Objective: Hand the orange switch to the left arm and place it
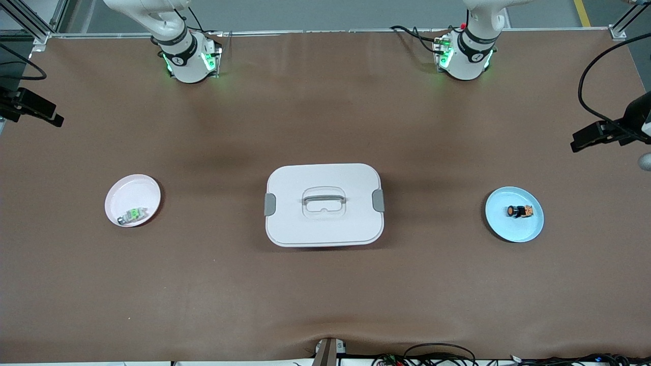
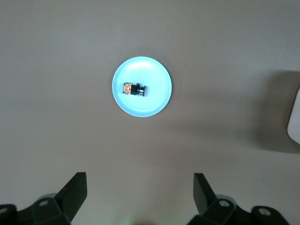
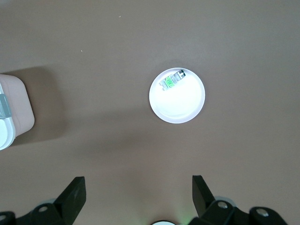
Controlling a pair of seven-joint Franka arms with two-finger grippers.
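Sideways, black orange switch shows orange ends.

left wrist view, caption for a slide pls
Open left tool above the table, orange switch on blue plate, box corner at the edge.

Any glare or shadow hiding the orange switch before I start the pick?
Front view: even light, the orange switch clear on its blue plate. Left wrist view: slightly soft, switch still readable, glare only on the plate above it. Right wrist view: the white plate is washed out; a soft shadow beside the box.
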